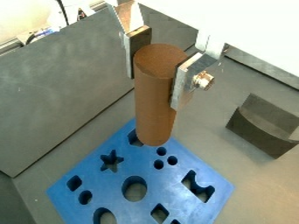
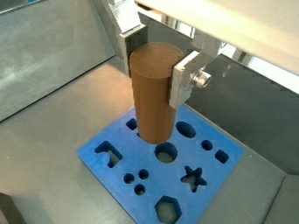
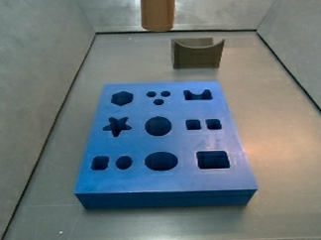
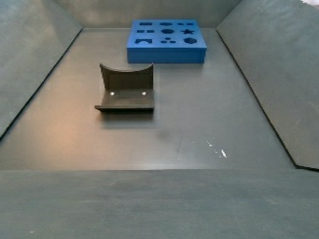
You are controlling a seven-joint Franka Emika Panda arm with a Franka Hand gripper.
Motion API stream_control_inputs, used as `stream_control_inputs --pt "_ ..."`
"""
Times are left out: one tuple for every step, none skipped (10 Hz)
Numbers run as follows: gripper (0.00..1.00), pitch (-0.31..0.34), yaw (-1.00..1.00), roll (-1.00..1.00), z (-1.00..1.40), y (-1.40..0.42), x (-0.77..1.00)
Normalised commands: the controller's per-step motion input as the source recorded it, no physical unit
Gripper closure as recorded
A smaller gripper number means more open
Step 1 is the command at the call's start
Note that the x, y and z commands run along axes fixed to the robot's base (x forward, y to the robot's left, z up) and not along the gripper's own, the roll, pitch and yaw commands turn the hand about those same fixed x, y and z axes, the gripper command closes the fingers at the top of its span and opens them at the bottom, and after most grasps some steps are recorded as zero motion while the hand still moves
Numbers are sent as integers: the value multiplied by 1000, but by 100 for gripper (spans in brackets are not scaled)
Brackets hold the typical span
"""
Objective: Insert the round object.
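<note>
The round object (image 1: 155, 96) is a brown wood-like cylinder peg, upright, also seen in a wrist view (image 2: 152, 101). My gripper (image 1: 156, 70) is shut on its upper part, a silver finger (image 2: 184, 77) on each side. The peg hangs above a blue block (image 1: 103, 185) with several shaped holes, its lower end over the block's edge near a round hole (image 2: 167, 154). In a side view only the peg's lower part (image 3: 159, 8) shows, high above the floor beyond the blue block (image 3: 166, 186); the fingers are out of frame there. The other side view shows the block (image 4: 169, 54) but no gripper.
A dark grey block with a curved notch (image 3: 196, 53) stands on the floor apart from the blue block; it also shows in a wrist view (image 1: 267, 125) and a side view (image 4: 126, 90). Grey sloping walls (image 3: 56, 86) enclose the floor on all sides.
</note>
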Motion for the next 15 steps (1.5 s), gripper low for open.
stream_control_inputs --pt "100 -253 -29 174 -671 -71 -266" --pt "100 -216 0 186 -726 -157 -126" --pt "100 -217 0 146 -780 -166 -86" --pt "100 -204 0 133 -823 -189 -63" --pt "100 -171 0 214 -789 -409 0" --pt "100 -143 -37 326 -640 -569 11" --pt "100 -20 -77 299 -666 -463 351" --pt "100 0 -103 186 -597 -314 417" --pt "100 0 -94 179 -597 -246 380" --pt "100 0 -91 237 -620 -209 354" --pt "100 0 -100 253 -580 -157 426" --pt "100 51 -57 206 -326 0 223" --pt "100 44 -31 44 -40 9 0" --pt "100 0 -23 21 -26 0 0" --pt "100 0 -17 0 -120 0 0"
